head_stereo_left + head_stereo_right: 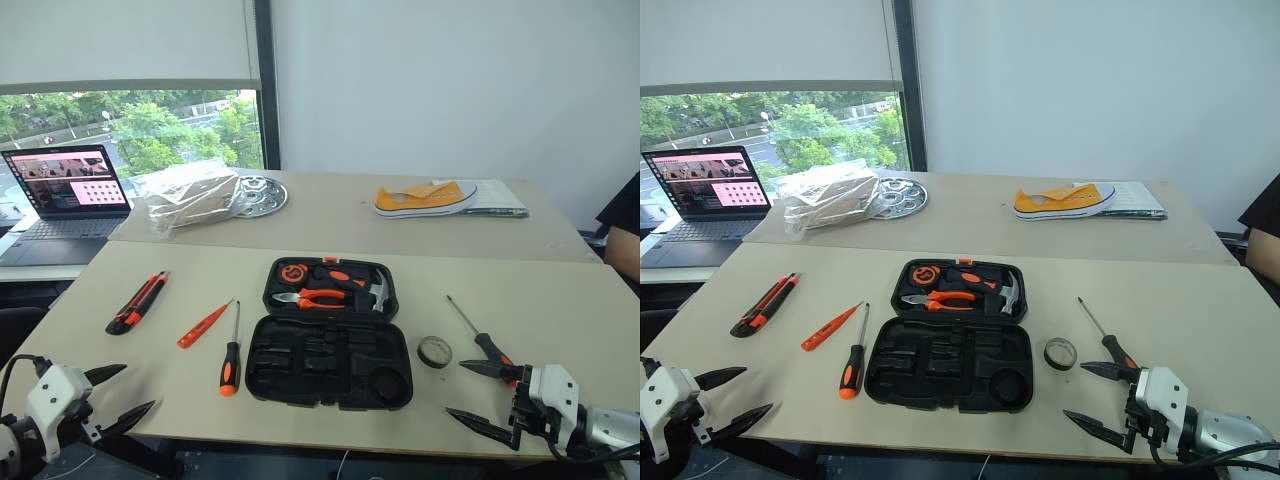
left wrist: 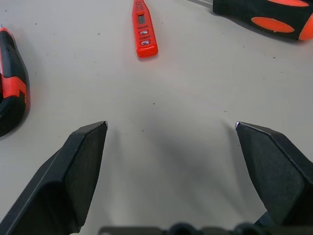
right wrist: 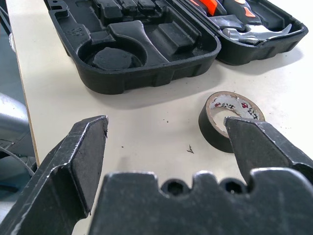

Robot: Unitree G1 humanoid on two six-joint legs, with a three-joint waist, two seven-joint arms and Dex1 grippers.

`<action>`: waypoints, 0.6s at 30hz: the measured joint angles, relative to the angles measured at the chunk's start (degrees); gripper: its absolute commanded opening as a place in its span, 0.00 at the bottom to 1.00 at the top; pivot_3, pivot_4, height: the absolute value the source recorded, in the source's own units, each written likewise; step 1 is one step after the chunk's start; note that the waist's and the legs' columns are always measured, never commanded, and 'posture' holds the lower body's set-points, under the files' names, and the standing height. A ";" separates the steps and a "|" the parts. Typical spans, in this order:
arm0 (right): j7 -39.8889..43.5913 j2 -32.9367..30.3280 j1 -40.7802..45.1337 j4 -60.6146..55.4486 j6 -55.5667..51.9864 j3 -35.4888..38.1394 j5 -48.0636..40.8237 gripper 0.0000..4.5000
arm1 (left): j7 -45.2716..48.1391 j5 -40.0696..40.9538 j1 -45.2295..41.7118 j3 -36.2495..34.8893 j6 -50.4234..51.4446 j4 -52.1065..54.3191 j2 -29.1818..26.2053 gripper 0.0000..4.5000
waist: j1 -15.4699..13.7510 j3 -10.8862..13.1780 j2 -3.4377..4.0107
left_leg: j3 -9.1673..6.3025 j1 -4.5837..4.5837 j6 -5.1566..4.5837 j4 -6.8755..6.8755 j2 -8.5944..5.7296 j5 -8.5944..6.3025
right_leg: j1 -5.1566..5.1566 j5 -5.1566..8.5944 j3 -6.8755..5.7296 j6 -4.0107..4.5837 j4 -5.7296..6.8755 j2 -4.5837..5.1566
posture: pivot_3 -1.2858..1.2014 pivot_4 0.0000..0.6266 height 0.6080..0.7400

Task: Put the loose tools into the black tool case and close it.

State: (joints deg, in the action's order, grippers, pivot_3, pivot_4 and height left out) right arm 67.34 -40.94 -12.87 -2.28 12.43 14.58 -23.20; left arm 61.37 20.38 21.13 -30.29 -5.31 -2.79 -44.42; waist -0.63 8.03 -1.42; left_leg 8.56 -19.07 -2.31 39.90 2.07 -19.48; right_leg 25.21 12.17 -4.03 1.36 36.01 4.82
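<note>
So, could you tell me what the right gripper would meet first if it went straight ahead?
Probably the tape roll, lying just ahead of the open right gripper; beyond it sits the open case.

wall (image 1: 450,80): plain white | window (image 1: 130,125): at left, roller blind (image 1: 120,40) half down; daylight, green trees outside | furniture: beige worktop (image 1: 560,310) in front; second table (image 1: 330,215) behind it, touching | dark window post (image 1: 265,80) beside the wall
</note>
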 measured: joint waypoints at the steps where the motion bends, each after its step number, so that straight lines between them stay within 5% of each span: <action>1: 0.00 0.00 0.00 0.00 0.00 0.00 0.00 0.98 | 0.00 0.00 0.00 0.00 0.00 0.00 0.00 1.00 | 0.00 0.00 0.00 | 0.00 0.00 0.00 0.00 0.00 0.00 | 0.00 0.00 0.00 0.00 0.00 0.00 | 0.52 0.24 1.00; 6: -2.53 3.14 1.47 -6.24 -5.08 -2.25 -4.75 0.98 | -2.57 9.36 1.65 -4.15 9.76 4.62 2.53 1.00 | 0.49 0.01 0.00 | -0.04 0.00 0.02 0.00 0.13 0.01 | 0.02 0.00 0.13 0.01 0.04 0.08 | 0.52 0.24 1.00; 11: -4.89 5.37 4.49 -15.16 -10.25 -3.39 -10.75 0.98 | -6.22 10.58 6.34 -10.69 14.07 2.60 2.81 1.00 | 0.94 0.00 -0.05 | -0.06 0.03 0.03 -0.01 0.13 0.01 | -0.01 0.02 0.01 0.04 0.03 0.00 | 0.52 0.24 1.00; 15: -6.68 9.30 5.62 -16.80 -7.30 -5.38 -8.50 0.98 | -9.52 12.37 9.76 -12.30 25.73 4.50 2.13 1.00 | 0.35 -0.02 -0.14 | -0.04 -0.03 0.01 0.01 0.07 -0.02 | 0.02 0.03 -0.11 0.02 0.02 -0.06 | 0.52 0.24 1.00; 18: -6.48 9.43 6.78 -16.25 -5.21 -5.48 -7.03 0.98 | -14.39 21.25 7.98 -12.25 42.86 13.66 -2.31 1.00 | -0.88 0.05 -0.16 | -0.20 -0.07 0.03 0.10 -0.04 -0.01 | -0.03 0.02 -0.10 0.02 0.05 0.16 | 0.52 0.24 1.00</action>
State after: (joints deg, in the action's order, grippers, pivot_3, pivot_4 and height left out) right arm 60.86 -31.51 -6.10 -18.53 7.22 9.10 -30.24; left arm 46.98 41.63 29.11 -42.53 37.55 10.87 -46.73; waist -1.50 8.08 -1.58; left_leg 8.36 -19.14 -2.28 40.01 2.02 -19.49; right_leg 25.19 12.19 -4.13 1.38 36.07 4.97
